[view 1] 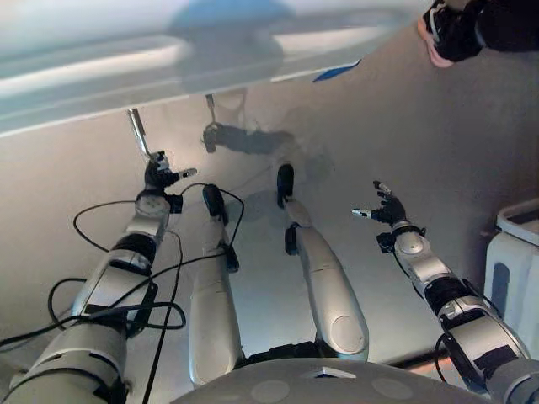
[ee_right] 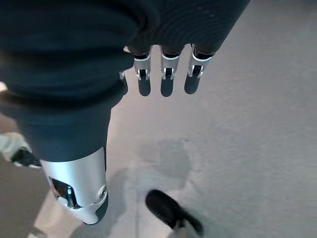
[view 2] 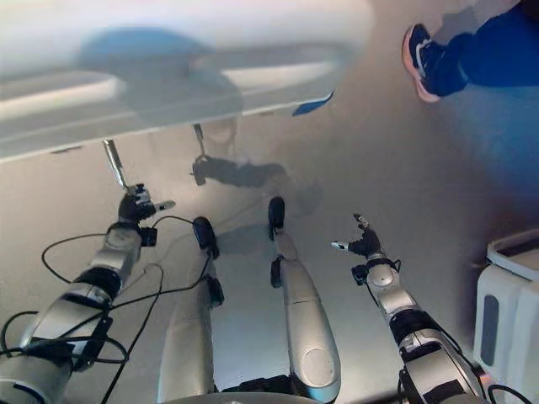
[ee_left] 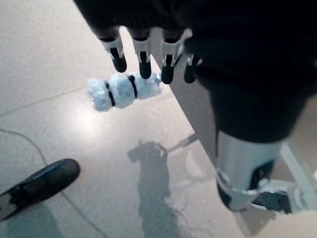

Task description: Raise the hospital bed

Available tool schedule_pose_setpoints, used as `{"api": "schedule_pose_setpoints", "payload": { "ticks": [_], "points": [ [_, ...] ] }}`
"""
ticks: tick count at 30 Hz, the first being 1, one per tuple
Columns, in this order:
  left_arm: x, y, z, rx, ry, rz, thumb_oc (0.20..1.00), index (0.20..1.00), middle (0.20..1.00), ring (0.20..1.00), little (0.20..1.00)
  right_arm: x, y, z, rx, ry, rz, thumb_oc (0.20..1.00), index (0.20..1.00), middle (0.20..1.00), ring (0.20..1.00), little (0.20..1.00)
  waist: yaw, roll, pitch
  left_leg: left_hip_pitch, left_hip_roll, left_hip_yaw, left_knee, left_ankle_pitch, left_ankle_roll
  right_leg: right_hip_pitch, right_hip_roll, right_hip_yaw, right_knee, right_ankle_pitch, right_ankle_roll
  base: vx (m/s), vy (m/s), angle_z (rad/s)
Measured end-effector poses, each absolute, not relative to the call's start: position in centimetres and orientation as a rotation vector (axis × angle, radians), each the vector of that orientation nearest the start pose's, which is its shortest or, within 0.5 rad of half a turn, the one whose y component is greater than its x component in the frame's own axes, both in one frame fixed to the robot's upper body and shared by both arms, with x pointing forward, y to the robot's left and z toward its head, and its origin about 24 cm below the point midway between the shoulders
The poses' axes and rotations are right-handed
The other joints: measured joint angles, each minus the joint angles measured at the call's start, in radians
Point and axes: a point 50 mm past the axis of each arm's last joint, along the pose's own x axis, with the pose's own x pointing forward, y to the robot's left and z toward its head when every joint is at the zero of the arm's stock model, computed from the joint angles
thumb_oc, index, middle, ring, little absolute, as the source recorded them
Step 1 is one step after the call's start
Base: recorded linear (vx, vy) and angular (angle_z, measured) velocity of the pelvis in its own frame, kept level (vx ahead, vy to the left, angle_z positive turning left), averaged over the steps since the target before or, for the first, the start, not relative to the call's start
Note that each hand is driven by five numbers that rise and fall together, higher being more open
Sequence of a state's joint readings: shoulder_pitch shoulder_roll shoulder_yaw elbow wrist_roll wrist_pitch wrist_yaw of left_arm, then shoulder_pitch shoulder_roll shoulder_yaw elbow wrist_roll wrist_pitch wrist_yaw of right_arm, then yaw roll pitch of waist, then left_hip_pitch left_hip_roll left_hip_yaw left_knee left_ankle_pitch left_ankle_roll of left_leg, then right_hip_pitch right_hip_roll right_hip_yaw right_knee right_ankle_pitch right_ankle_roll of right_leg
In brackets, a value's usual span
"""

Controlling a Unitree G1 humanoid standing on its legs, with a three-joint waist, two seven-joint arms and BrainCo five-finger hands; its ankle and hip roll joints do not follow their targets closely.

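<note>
approach step, by the look of it: the left hand [view 1: 158, 175] sits at upper left with fingers relaxed, grasping nothing, just below the crank handle [view 1: 138, 133] hanging under the hospital bed [view 1: 126, 59] along the top. the right hand [view 1: 386, 206], mid right, hangs loose-fingered. next likely calls for closing round the handle, then turning it.

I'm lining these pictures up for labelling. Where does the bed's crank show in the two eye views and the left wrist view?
Left eye view: the crank is a thin metal rod at upper left, slanting down from the bed edge to the left hand.
Right eye view: the same rod, upper left, above that hand.
Left wrist view: probably its white-wrapped grip, just past the fingertips.
Shared landmark: the left hand.
</note>
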State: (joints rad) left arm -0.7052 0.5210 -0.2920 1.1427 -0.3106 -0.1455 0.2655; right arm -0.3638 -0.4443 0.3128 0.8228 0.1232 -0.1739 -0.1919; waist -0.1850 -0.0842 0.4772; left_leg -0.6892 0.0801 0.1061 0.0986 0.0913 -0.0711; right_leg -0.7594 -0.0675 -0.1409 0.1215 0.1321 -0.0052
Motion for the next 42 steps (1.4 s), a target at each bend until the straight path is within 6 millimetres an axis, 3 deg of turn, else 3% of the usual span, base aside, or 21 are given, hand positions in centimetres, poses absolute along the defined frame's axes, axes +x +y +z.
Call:
{"api": "schedule_pose_setpoints", "payload": {
  "ticks": [7, 16, 42],
  "points": [
    [34.9, 29.9, 6.9, 0.423, 0.180, 0.430, 1.000, 1.000, 1.000, 1.000, 1.000, 30.2, -22.7, 0.4, -0.446, 0.184, -0.051, 1.000, 1.000, 1.000, 1.000, 1.000, -0.018, -0.001, 0.000, -0.083, 0.002, -0.005, 0.022, 0.005, -0.001, -0.079, -0.004, -0.004, 0.022, -0.004, 0.005, 0.00, -0.022, 0.03],
    [35.1, 32.7, 10.1, 0.422, 0.124, 0.539, 1.000, 1.000, 1.000, 1.000, 1.000, 30.2, -22.2, 0.6, -0.437, 0.165, -0.029, 1.000, 1.000, 1.000, 1.000, 1.000, -0.024, -0.019, 0.014, -0.170, 0.008, -0.012, 0.051, 0.014, -0.003, -0.160, -0.002, -0.007, 0.040, 0.005, -0.004, 0.00, -0.007, 0.01],
    [34.9, 31.6, 8.8, 0.362, 0.129, 0.491, 1.000, 1.000, 1.000, 1.000, 1.000, 30.2, -21.9, 0.4, -0.422, 0.167, -0.034, 1.000, 1.000, 1.000, 1.000, 1.000, -0.007, -0.015, 0.017, -0.151, 0.001, -0.013, 0.048, 0.016, -0.003, -0.148, -0.007, -0.008, 0.049, 0.007, -0.006, 0.00, 0.000, 0.00]
  ]
}}
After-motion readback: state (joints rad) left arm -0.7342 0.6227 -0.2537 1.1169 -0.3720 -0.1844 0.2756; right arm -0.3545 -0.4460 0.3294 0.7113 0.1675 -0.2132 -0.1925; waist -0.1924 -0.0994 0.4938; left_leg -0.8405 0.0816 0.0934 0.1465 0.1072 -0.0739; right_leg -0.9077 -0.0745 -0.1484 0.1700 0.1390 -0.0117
